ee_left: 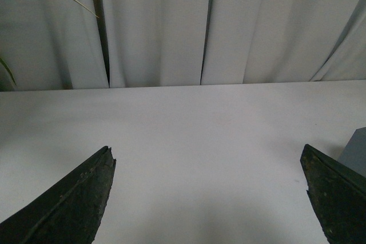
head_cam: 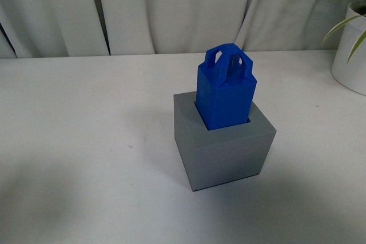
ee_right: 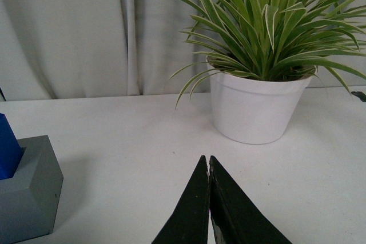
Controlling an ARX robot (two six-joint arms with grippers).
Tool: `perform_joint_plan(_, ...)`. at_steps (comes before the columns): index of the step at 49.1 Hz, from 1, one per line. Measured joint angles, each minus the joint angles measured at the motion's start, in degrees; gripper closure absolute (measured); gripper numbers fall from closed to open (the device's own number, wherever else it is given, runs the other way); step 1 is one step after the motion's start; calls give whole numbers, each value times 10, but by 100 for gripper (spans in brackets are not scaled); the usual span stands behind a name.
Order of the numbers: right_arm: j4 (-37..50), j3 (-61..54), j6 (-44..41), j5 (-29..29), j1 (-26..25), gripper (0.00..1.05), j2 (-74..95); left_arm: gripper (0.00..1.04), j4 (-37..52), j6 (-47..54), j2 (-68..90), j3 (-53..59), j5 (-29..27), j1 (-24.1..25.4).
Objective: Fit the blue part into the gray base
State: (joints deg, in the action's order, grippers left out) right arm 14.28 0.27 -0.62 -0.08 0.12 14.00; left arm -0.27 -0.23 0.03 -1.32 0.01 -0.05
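Since the bright blue plastic block with two little handle loops (head_cam: 224, 91) already stands in the hole of the matte gray plastic cube (head_cam: 224, 141), little is left to spoil. The left gripper (ee_left: 209, 198) is wide open, the right gripper (ee_right: 209, 204) pinched together holding nothing (both well apart from the cube). A careless swing could bump it

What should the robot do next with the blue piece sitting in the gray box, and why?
Probably nothing beyond a check, or a light press on top. The blue part already stands in the gray base recess, slightly tilted, most of it above the rim. Neither arm touches it: the left gripper is open over bare table, the right gripper shut near the plant pot.
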Motion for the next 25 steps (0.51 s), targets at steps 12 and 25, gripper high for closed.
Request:
perform_joint_plan(12,-31,0,0,0,0,103,-30,6,0,0,0,0,0,0)
perform_joint_plan(25,-139,1,0,-1,0,103,-129,6,0,0,0,0,0,0)
